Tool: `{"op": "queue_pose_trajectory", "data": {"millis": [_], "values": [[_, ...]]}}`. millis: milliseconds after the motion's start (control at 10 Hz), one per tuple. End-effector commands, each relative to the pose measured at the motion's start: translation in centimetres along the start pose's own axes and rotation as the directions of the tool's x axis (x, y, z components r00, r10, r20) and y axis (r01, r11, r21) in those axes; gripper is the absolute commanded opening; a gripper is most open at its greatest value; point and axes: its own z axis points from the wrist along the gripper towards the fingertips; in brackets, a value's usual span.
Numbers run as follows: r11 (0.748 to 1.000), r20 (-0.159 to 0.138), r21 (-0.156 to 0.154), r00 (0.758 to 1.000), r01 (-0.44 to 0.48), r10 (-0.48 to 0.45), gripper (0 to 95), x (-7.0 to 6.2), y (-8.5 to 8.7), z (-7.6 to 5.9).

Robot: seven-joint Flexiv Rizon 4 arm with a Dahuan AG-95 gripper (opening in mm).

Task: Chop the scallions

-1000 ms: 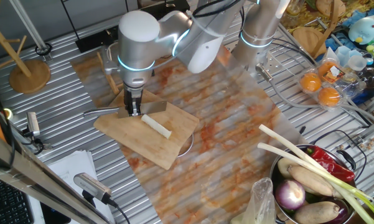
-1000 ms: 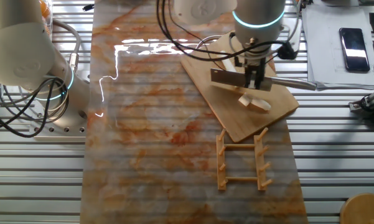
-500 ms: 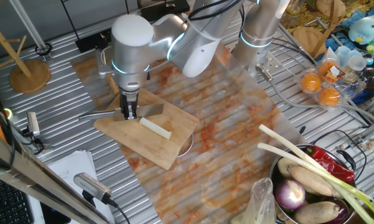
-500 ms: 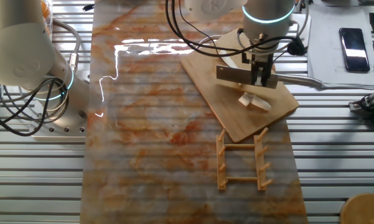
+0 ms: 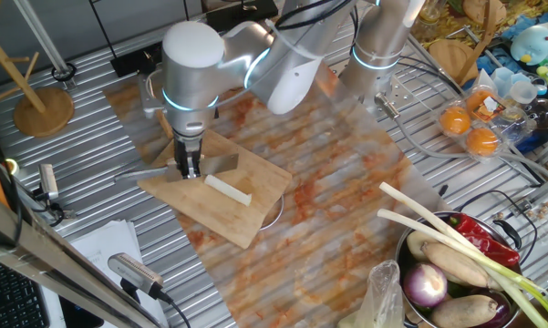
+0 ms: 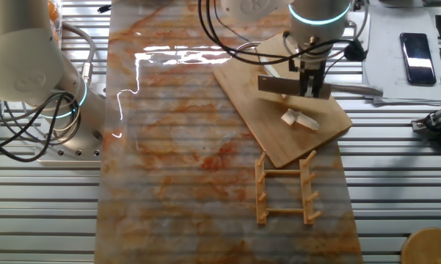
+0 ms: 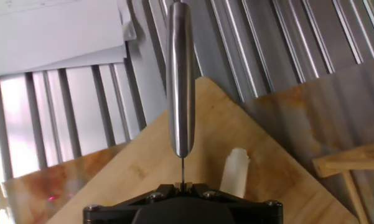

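On the left part of the table (image 5: 91,82), a knife (image 5: 178,165) is being held by the pincer (image 5: 191,169), whose fingers are being kept narrow and clamped on the blade's spine near the handle; in the hand view the metal handle (image 7: 180,74) is being shown running straight away from the pincer, out over the edge of the cutting board (image 5: 246,219). In one fixed view the blade is being carried just above the board, apparently not touching it, though contact cannot be told for certain. To the right of the pincer in that view, the scallion (image 5: 229,188) is lying flat on the board as a single pale stick, with pieces already cut from it. Its long axis is being pointed diagonally, from the end nearest the blade down and away toward the board's near-right edge, so the blade is being presented at a slant to that axis, not squarely across it. In the other fixed view the cut pieces are lying just below the blade (image 6: 282,85), near but apart. The coming cut is judged to be depending on the blade being shifted over the stalk's near end before being pressed down.
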Motion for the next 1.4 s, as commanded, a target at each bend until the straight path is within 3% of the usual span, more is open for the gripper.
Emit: {"op": "queue_pose_trajectory", "data": {"millis": [100,200,400,600,800,900,1000,1100,1300,1400], "values": [[0.993,0.007,0.007,0.993,0.121,-0.121,0.0,0.1,0.5,0.1],[0.973,0.002,0.039,0.973,0.229,-0.23,0.0,0.0,0.4,-0.1],[0.92,-0.004,0.048,0.921,0.39,-0.39,0.0,-0.2,0.4,-0.9],[0.857,-0.008,0.044,0.857,0.514,-0.514,0.0,-0.7,1.5,-2.8],[0.827,-0.012,0.014,0.827,0.562,-0.562,0.0,-0.5,2.7,-4.4],[0.816,0.002,-0.014,0.816,0.577,-0.577,0.0,-0.1,3.5,-5.4],[0.816,0.006,-0.027,0.817,0.577,-0.577,0.0,0.0,3.8,-5.7],[0.81,0.009,-0.06,0.812,0.583,-0.584,0.0,0.5,5.2,-6.4],[0.784,0.008,-0.115,0.79,0.61,-0.613,0.0,0.9,6.9,-6.6],[0.77,0.009,-0.125,0.776,0.626,-0.63,0.0,0.9,7.6,-6.6]]}}
